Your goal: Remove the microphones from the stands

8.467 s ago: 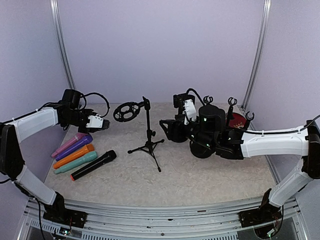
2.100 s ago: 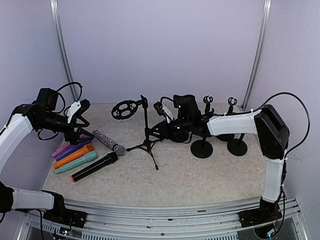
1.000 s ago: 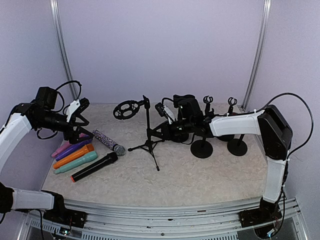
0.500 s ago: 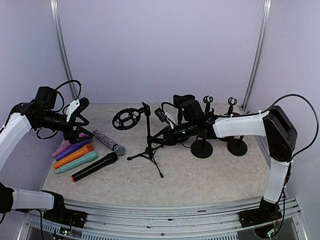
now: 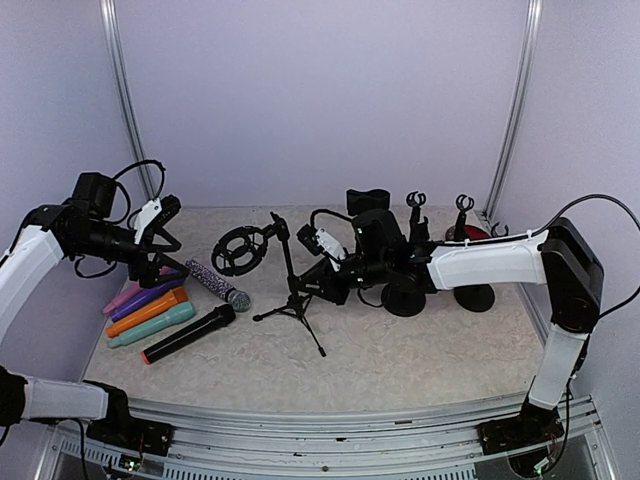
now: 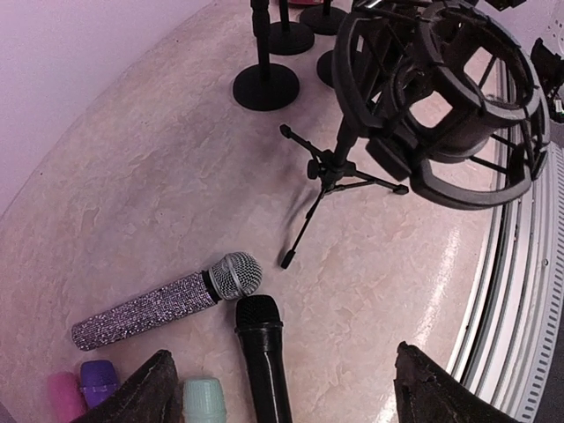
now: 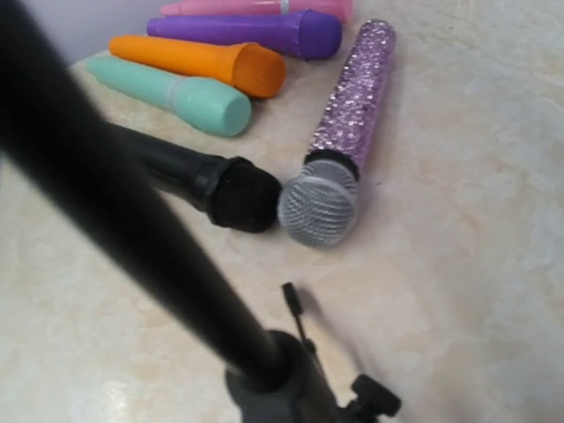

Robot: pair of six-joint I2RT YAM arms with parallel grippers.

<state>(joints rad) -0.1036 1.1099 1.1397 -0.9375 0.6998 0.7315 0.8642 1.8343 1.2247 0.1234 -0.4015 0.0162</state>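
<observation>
1. Presently, we find the glitter microphone (image 5: 215, 284) lying flat on the table (image 5: 400, 350), apart from the shock mount (image 6: 467, 189). Its grille sits just beside the head of the black microphone (image 5: 187, 331). The mount is empty, so we judge the removal itself done.
2. The left gripper (image 5: 165, 228) hangs above the row of microphones with its jaws apart, holding nothing. The right gripper (image 5: 312, 270) is clamped on the pole of the tripod stand (image 5: 283, 245), which leans to the left.
3. Risk: if the stand is let go at this lean, it could topple toward the microphones. We cannot tell whether all three feet bear on the table.
4. Risk: a tripod leg ends near the glitter microphone. Dragging the stand leftward could strike it and set it rolling.
5. Count of microphones: six. These are the glitter and black ones, plus a pink microphone (image 5: 122, 298), purple microphone (image 5: 145, 295), orange microphone (image 5: 148, 313) and teal microphone (image 5: 152, 327).
6. Count of stands: one tripod stand and four round-base stands (image 5: 405, 298) that are plainly seen. Any others behind the right arm we cannot confirm.
</observation>
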